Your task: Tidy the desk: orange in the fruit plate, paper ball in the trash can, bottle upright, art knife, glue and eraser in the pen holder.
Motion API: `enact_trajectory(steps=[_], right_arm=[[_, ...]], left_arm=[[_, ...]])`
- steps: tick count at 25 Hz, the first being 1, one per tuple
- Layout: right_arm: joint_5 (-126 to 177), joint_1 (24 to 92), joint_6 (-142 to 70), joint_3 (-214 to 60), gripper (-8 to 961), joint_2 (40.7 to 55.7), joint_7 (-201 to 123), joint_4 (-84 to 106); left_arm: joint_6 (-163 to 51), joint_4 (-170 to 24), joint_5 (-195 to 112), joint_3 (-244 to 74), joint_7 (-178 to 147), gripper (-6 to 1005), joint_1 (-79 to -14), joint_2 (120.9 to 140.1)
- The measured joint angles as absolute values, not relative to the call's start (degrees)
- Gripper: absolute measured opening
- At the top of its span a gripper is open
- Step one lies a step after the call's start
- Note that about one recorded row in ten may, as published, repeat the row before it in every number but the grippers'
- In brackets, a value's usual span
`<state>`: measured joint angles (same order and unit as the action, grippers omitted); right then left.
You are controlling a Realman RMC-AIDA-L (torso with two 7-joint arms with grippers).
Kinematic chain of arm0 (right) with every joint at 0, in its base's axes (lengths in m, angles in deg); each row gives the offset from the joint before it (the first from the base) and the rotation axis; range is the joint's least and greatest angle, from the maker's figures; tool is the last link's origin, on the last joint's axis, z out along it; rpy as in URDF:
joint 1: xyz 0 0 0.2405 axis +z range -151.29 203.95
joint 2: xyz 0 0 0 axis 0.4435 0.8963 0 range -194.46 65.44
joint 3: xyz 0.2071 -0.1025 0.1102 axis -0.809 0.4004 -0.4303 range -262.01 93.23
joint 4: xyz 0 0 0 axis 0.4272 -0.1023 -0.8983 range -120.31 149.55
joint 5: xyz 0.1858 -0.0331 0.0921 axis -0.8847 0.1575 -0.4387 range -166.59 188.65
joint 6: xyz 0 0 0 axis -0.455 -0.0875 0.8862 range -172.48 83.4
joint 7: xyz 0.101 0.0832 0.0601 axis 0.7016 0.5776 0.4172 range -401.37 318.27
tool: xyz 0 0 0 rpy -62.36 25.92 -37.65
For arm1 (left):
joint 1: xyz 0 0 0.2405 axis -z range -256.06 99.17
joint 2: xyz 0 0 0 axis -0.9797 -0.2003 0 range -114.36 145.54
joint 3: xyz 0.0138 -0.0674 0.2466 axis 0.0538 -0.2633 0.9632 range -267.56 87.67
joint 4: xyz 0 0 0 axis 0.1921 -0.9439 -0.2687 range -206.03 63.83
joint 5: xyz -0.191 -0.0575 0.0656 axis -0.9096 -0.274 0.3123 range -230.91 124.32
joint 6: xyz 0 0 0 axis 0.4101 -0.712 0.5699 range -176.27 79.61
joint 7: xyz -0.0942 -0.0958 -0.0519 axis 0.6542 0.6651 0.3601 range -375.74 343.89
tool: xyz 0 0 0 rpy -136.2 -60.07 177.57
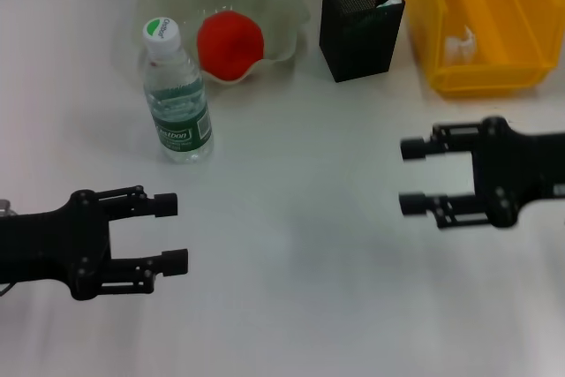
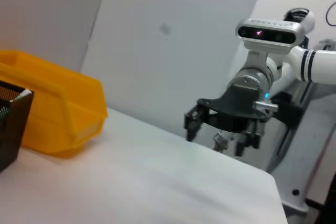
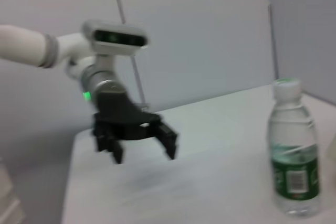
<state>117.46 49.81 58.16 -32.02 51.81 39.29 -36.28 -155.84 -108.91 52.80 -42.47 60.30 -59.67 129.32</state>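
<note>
Left gripper point(image 1: 177, 233) hovers lower left over the tabletop point(image 1: 300, 289), jaws wide, holding nothing. Right gripper point(image 1: 415, 177) at mid right, also wide and empty. Outward: the bottle point(image 1: 177, 94) stands upright at upper left, light and slick, so I'd grip it at the label. The orange point(image 1: 229, 43) sits in the plate point(image 1: 282, 2). Pen holder point(image 1: 362, 28) and yellow bin point(image 1: 485, 77) along the top right.

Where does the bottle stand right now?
In the head view, the bottle stands upright on the robot's left, just in front of the fruit plate.
</note>
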Motion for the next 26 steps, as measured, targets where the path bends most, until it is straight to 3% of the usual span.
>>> enact_trajectory(steps=[8,26], right_arm=[[120.04,46.87,60.95,-32.7,685,51.45,37.3,-34.98],[120.37,47.38,61.72,-32.82,685,51.73,34.19,-32.48]], left_arm=[[-155.68,-110.7,54.04,-42.84,63.02,785,-58.13,129.22],[-155.37,-111.19,54.73,-42.48,64.41,785,-57.51,129.67]])
